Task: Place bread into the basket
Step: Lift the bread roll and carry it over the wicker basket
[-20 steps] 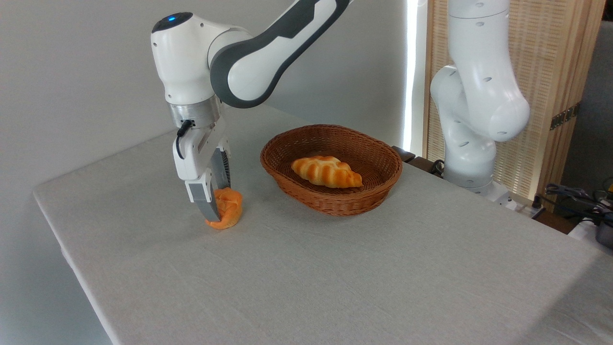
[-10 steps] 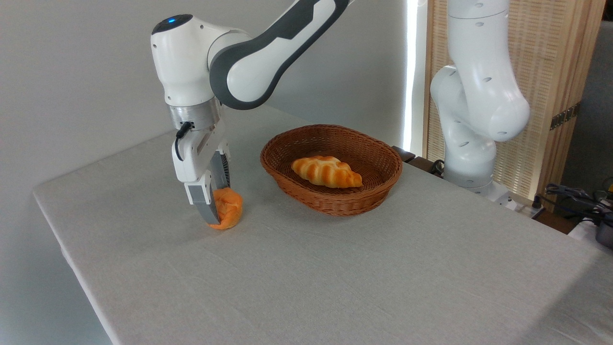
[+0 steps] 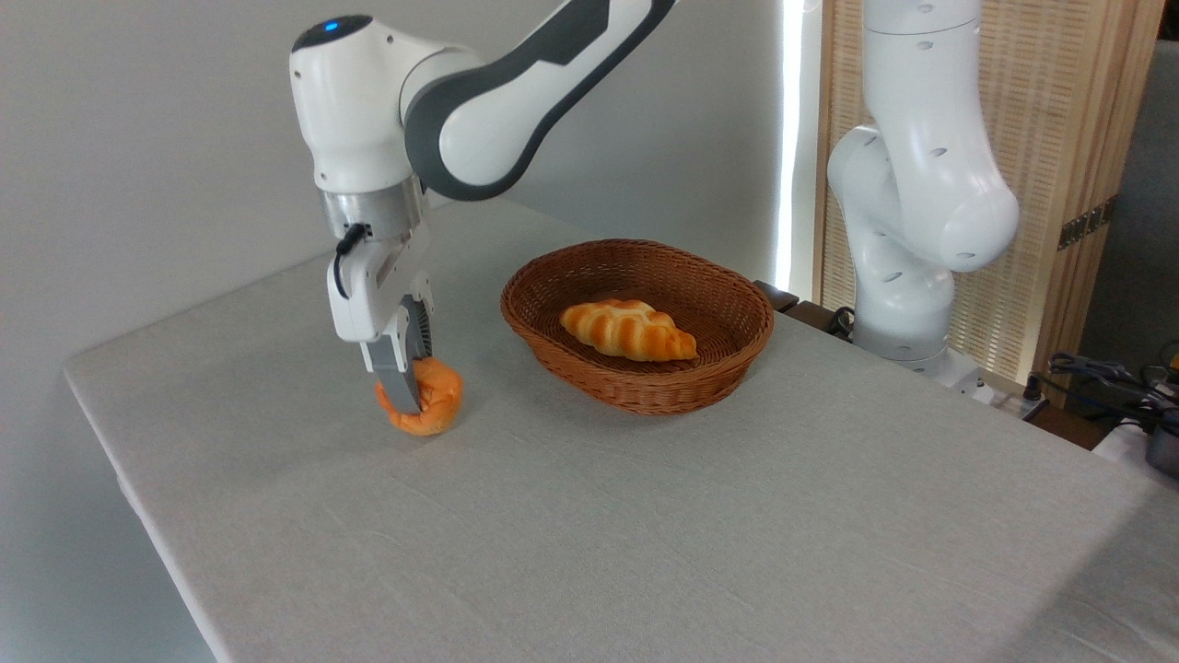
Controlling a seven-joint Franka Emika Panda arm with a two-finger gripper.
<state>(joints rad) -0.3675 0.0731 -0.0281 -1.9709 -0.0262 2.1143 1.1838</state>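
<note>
The gripper (image 3: pixel 412 391) is clamped on the bread (image 3: pixel 426 408), seemingly just off the counter (image 3: pixel 645 516). The squashed bun could slip before reaching the basket (image 3: pixel 645 378) to the gripper's right.

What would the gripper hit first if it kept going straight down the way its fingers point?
The gripper, shut on the bread, points down at the table; the bun's underside would likely meet the cloth first, though its clearance is unclear.

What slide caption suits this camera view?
Pincer shut on orange bun beside wicker basket holding a ridged loaf.
</note>
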